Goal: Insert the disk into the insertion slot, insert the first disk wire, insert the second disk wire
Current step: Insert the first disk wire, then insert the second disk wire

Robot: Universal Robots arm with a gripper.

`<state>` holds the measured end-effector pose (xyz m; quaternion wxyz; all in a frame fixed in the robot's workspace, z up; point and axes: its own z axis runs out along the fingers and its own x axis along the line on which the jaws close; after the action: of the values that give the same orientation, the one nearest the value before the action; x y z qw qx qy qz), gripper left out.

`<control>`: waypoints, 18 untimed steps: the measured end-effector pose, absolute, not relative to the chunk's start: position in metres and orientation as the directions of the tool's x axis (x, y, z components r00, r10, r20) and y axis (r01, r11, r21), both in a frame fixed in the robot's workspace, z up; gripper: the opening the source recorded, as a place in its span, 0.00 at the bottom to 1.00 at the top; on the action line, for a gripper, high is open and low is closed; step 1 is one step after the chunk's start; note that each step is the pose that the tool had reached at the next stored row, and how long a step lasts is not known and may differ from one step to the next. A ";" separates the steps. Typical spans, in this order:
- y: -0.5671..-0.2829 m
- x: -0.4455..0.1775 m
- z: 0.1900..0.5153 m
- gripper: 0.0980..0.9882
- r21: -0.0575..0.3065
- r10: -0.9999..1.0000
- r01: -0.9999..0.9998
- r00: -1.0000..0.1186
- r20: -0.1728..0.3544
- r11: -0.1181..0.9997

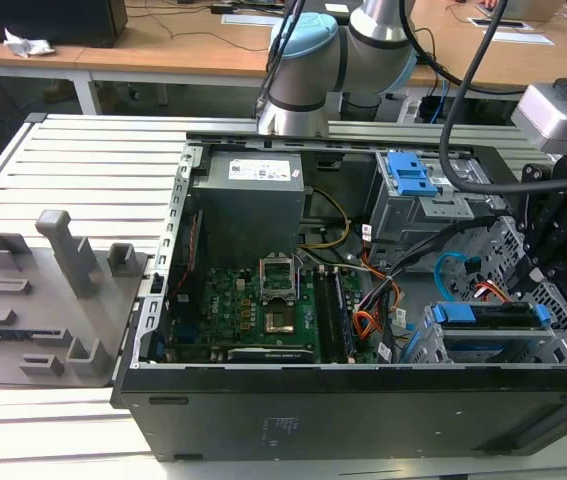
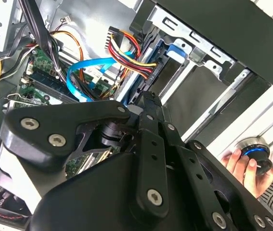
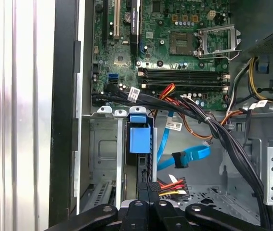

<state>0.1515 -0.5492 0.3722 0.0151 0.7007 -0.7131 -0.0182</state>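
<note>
open pc case, with the disk already sitting in the insertion slot at the exterior view's right. the gripper hangs right at the disk's end, jaws pinched together, can't tell if they've got anything. a red-yellow wire bundle is just beside the tips.

Bright, even room light from above covers the slatted table in the exterior view; the computer case is dimmer inside, its outer wall near black; in both wrist views the slats glare pale; the end effector reads as a dark mass.
</note>
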 end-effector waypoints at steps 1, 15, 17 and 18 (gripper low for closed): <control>-0.549 0.150 0.371 0.01 0.047 -1.000 -0.999 -0.018 -0.004 0.017; -0.550 0.146 0.368 0.01 0.047 -1.000 -0.999 -0.018 -0.004 0.018; -0.550 0.146 0.368 0.01 0.047 -1.000 -0.999 -0.018 -0.004 0.018; -0.550 0.146 0.368 0.01 0.047 -1.000 -0.999 -0.018 -0.004 0.018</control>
<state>0.1465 -0.5495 0.3683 0.0151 0.7006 -0.7131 -0.0182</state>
